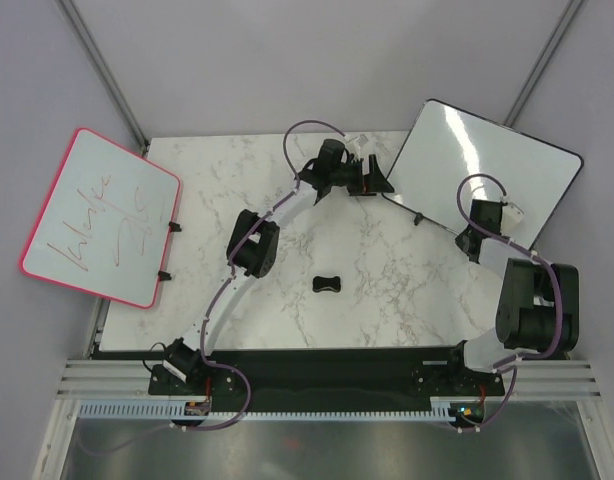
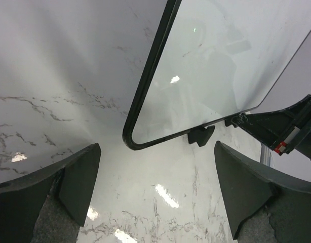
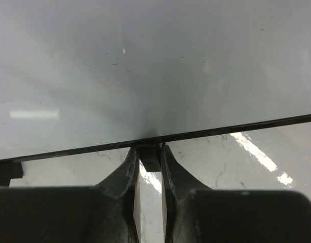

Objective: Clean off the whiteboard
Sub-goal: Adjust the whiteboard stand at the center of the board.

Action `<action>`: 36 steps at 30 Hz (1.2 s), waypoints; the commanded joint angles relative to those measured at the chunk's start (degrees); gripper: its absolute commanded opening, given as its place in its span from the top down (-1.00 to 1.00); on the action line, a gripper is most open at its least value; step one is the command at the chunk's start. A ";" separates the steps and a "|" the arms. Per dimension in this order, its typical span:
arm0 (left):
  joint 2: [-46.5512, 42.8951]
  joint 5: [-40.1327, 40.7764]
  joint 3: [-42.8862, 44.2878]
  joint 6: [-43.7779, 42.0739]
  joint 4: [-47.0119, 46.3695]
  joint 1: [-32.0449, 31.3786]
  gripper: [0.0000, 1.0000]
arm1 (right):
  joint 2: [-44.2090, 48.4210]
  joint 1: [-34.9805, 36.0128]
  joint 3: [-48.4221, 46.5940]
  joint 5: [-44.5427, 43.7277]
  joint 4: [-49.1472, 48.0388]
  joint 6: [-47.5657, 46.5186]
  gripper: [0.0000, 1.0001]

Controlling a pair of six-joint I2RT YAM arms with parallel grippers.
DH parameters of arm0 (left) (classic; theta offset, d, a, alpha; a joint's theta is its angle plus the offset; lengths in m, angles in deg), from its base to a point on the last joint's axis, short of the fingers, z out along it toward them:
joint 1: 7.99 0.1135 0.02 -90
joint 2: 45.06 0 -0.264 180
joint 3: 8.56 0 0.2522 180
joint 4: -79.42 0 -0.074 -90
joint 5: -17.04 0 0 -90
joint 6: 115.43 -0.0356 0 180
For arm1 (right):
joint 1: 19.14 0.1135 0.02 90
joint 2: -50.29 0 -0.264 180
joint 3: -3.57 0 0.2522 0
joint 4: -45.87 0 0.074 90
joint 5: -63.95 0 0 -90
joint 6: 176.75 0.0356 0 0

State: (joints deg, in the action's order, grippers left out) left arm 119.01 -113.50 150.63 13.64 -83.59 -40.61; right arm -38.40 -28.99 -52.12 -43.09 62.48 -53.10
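The black-framed whiteboard (image 1: 487, 165) lies at the table's back right, overhanging the edge, and its white face shows no writing. My right gripper (image 1: 470, 240) is at its near edge. In the right wrist view that gripper (image 3: 149, 152) is shut on a small black tab (image 3: 150, 158) under the whiteboard (image 3: 145, 66) frame. My left gripper (image 1: 379, 178) hovers open by the board's left corner. In the left wrist view the gripper (image 2: 156, 147) has only marble between its fingers, just short of the whiteboard (image 2: 221, 66). A small black eraser-like block (image 1: 328, 284) lies mid-table.
A pink-framed whiteboard (image 1: 102, 215) with red scribbles hangs off the table's left edge. A second black tab (image 2: 201, 135) sticks out of the black frame near the left gripper. The marble table (image 1: 227, 320) ends at a dark strip in front.
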 commanded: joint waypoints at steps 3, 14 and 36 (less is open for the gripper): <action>-4.90 2.56 2.58 -7.25 9.16 -1.48 -0.99 | 2.90 -0.70 6.33 -4.59 14.20 16.00 1.00; -7.62 5.64 2.94 -14.63 15.14 -2.88 -0.99 | 7.65 6.33 12.32 -7.48 15.69 37.37 1.00; -6.31 4.59 0.83 -13.32 13.56 -3.94 -0.99 | 2.56 8.62 2.04 -12.67 20.96 33.94 1.00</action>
State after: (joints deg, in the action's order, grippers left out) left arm 115.49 -108.95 151.37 1.53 -69.19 -44.48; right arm -33.59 -20.31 -49.78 -54.74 74.22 -20.55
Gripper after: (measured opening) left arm 0.991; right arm 0.206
